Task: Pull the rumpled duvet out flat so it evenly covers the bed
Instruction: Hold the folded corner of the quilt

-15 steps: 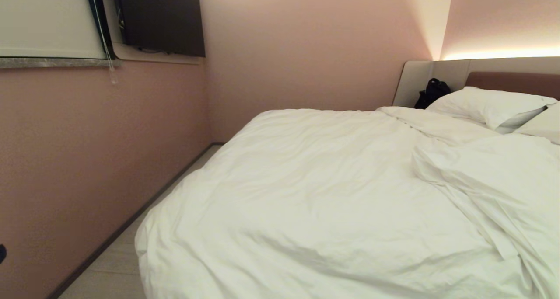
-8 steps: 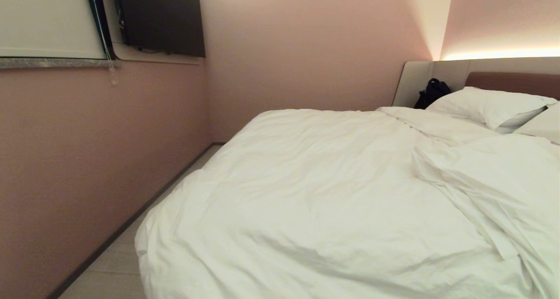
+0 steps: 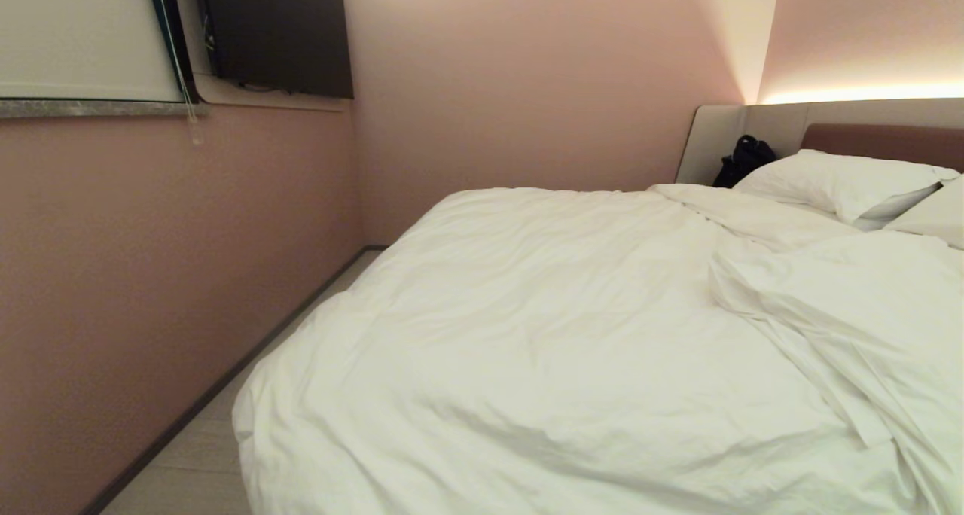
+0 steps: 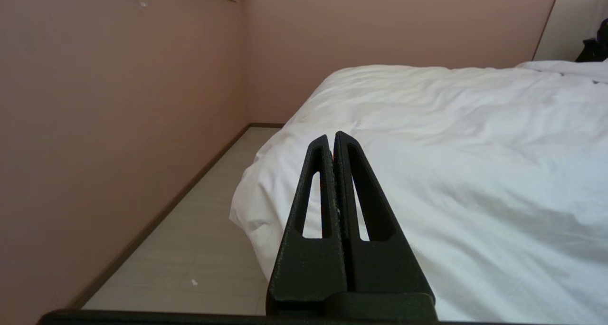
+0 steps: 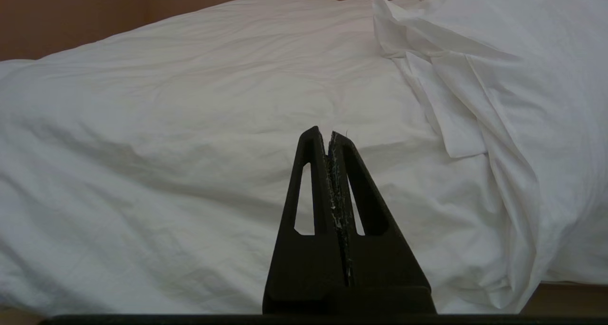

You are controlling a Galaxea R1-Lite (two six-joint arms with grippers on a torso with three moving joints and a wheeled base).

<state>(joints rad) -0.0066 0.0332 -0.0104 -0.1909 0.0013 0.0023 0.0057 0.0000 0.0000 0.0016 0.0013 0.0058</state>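
- The duvet (image 3: 572, 349) lies spread over most of the bed (image 3: 881, 135), filling the head view from about 7 o'clock round to 3 o'clock, its cover creased all over.
- At 3 to 4 o'clock a bunched fold (image 3: 843, 304) of the duvet sits piled on top of the flatter part, with loose pleats running down toward the near edge.
- The near-left corner of the duvet (image 4: 256, 211) hangs over the bed's side, above the pale floor (image 3: 196, 462).
- Two white pillows (image 3: 843, 180) lie at 2 o'clock against the mauve-brown headboard; a dark object (image 3: 744, 157), possibly a bag, sits just beside them at 2 o'clock.
- The left gripper (image 4: 333, 137) is pressed together and grips nothing; it points level toward the duvet's near-left corner, apart from it.
- The right gripper (image 5: 326, 134) is likewise clenched on nothing, aimed at the duvet's broad side, with the bunched fold at its 2 o'clock.
- A pink wall (image 3: 151, 289) runs along the left, with a dark screen (image 3: 279, 33) mounted at 11 o'clock.
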